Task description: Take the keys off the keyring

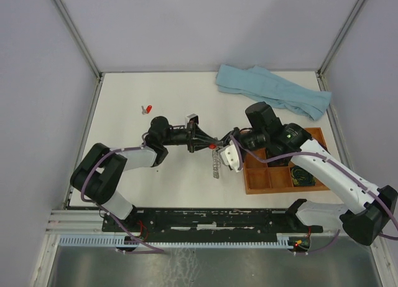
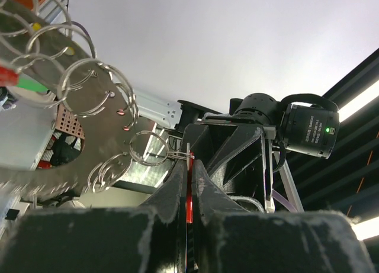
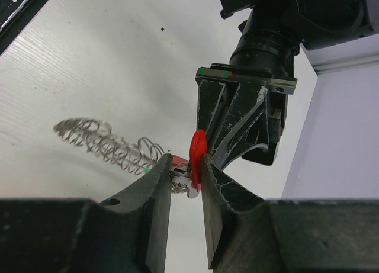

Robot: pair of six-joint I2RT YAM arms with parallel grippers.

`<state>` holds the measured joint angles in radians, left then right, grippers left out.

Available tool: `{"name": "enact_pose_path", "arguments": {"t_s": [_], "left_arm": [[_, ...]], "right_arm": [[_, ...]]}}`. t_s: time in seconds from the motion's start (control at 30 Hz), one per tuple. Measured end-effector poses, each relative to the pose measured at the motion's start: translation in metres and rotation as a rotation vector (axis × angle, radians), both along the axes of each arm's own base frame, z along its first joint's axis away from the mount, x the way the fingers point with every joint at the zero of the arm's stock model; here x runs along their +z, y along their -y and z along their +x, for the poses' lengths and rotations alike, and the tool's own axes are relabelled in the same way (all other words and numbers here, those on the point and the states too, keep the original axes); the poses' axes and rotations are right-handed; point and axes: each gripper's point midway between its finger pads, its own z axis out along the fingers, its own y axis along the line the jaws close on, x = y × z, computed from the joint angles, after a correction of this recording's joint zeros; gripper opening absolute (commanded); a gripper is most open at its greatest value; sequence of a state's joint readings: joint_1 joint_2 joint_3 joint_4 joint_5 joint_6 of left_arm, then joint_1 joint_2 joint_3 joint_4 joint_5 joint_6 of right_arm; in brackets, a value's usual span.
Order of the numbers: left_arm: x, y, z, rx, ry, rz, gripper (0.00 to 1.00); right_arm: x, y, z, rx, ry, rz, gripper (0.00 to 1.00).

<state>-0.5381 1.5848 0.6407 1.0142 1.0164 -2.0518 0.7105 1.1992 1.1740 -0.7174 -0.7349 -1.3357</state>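
The keyring (image 1: 216, 165) hangs in the air between my two grippers over the middle of the table. It shows as a fringe of wire loops in the right wrist view (image 3: 100, 140) and as a grey ring with loops in the left wrist view (image 2: 77, 101). My left gripper (image 1: 210, 144) is shut on a red key (image 2: 189, 190) that hangs on a small loop at its tips (image 2: 189, 160). My right gripper (image 1: 225, 151) is closing on the keyring's loops beside a red key head (image 3: 197, 150), as the right wrist view (image 3: 185, 166) shows. A green tag (image 3: 145, 170) hangs among the loops.
A loose red key (image 1: 148, 109) lies on the table at the far left. A light blue cloth (image 1: 273, 91) lies at the back right. A brown compartment tray (image 1: 258, 181) stands under my right arm, with a dark coiled bundle (image 1: 303, 176) in one compartment.
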Motion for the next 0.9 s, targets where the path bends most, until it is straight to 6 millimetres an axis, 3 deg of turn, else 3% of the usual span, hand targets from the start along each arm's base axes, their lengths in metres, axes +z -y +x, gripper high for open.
{"name": "enact_pose_path", "arguments": {"t_s": [0.37, 0.5, 0.6, 0.9], "left_arm": [[-0.006, -0.001, 0.0, -0.003, -0.058, 0.035, 0.03], [-0.004, -0.002, 0.0, 0.002, -0.06, 0.036, 0.18], [-0.003, -0.002, 0.001, 0.008, -0.056, 0.034, 0.36], [0.018, -0.008, -0.007, 0.036, 0.057, -0.01, 0.49]], "right_arm": [[0.002, -0.004, 0.003, -0.015, 0.045, 0.006, 0.01], [0.004, -0.005, 0.004, -0.029, 0.056, 0.014, 0.01], [0.006, -0.005, 0.007, -0.059, 0.041, 0.022, 0.01], [0.01, 0.0, 0.017, -0.2, -0.118, 0.066, 0.01]]}}
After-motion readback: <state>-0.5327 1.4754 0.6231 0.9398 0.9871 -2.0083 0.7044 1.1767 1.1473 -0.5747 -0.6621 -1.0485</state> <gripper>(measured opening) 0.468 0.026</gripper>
